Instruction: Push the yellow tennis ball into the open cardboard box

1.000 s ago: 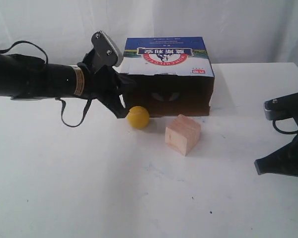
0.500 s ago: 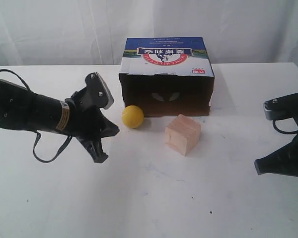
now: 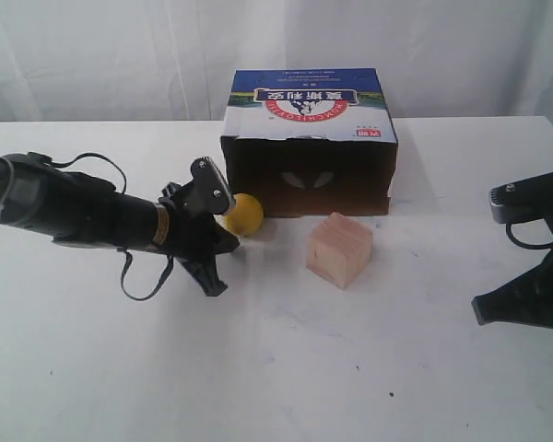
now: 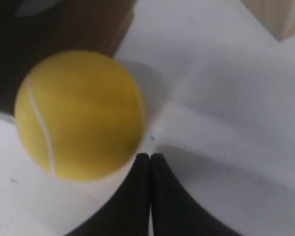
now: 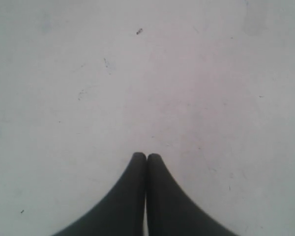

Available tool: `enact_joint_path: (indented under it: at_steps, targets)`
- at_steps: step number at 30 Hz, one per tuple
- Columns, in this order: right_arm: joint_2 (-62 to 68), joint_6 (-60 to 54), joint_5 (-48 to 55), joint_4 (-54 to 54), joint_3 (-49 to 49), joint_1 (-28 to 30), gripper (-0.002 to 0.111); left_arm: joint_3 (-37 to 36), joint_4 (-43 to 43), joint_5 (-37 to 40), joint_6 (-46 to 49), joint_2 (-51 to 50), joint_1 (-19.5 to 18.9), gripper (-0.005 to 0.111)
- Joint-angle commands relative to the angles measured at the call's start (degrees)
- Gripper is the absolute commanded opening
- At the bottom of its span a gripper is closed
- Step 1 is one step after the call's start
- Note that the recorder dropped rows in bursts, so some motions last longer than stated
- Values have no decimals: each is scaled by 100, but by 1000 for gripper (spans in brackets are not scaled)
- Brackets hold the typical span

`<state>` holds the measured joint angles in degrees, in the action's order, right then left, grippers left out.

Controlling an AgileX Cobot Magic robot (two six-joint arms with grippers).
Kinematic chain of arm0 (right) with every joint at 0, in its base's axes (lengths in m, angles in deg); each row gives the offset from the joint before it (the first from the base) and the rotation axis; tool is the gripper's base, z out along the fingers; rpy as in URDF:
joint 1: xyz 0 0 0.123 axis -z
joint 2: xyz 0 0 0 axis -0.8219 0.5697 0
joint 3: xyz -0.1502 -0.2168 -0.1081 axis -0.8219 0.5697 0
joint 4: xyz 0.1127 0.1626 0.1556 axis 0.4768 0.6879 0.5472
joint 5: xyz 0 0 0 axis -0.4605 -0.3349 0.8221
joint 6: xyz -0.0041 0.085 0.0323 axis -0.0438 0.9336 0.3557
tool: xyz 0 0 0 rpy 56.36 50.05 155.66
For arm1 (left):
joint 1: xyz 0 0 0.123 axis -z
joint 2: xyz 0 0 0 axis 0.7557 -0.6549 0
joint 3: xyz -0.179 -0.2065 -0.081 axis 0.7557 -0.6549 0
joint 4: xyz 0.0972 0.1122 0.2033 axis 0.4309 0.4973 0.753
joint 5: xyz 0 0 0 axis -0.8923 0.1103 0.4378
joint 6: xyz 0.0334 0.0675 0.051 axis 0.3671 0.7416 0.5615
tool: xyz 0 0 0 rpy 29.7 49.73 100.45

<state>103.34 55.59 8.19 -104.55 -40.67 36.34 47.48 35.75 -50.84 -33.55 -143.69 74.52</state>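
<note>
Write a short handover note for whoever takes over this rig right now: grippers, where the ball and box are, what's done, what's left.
Left gripper: shut, empty, low over the table, tips right beside the yellow tennis ball; contact cannot be told.
Right gripper: shut, empty, over bare table far to the right.
The ball sits on the table just outside the open cardboard box, by the left corner of its dark opening. A wooden cube stands in front of the opening, apart from the ball.
Done: gripper lined up behind the ball.
Left: push the ball into the opening.
</note>
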Motion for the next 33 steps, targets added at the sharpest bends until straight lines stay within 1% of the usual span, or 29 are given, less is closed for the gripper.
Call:
enact_joint_path:
  at_steps: [1,2,5,7,8,10,14,17,21,25,27,30,33]
  targets:
    - [-33,-42,97,29,21,29,0,838,-446,-186,126,-536,-23,0]
    - [-33,-42,124,44,21,29,0,1041,-614,-238,54,-534,-23,0]
    - [-33,-42,87,131,21,29,0,1305,-666,-415,29,-523,-23,0]
    - [-33,-42,72,271,21,29,0,1430,-665,-415,-225,-523,-23,0]
    - [-33,-42,84,284,21,29,0,1430,-629,-519,-505,-523,-23,0]
    - [-33,-42,95,284,21,29,0,1430,-247,-565,-1036,-523,-23,0]
    - [-33,-42,121,268,21,29,0,1324,979,-668,-2570,-366,-23,0]
    - [-33,-42,121,45,21,29,0,785,1004,-340,-2739,188,-23,0]
    - [-54,-42,121,-323,21,29,0,-179,929,806,-2843,1184,-23,0]
    - [-233,-15,101,-582,-13,29,0,-1268,622,2196,-2871,2535,-33,0]
    - [-502,183,75,-820,-13,29,0,-1772,481,2935,-2921,3269,-33,0]
    - [-1110,960,72,-1431,-2,52,0,-2367,197,4038,-2921,4521,-33,0]
    - [-2053,2074,36,-2040,77,177,0,-2893,178,5028,-3085,5687,-33,0]
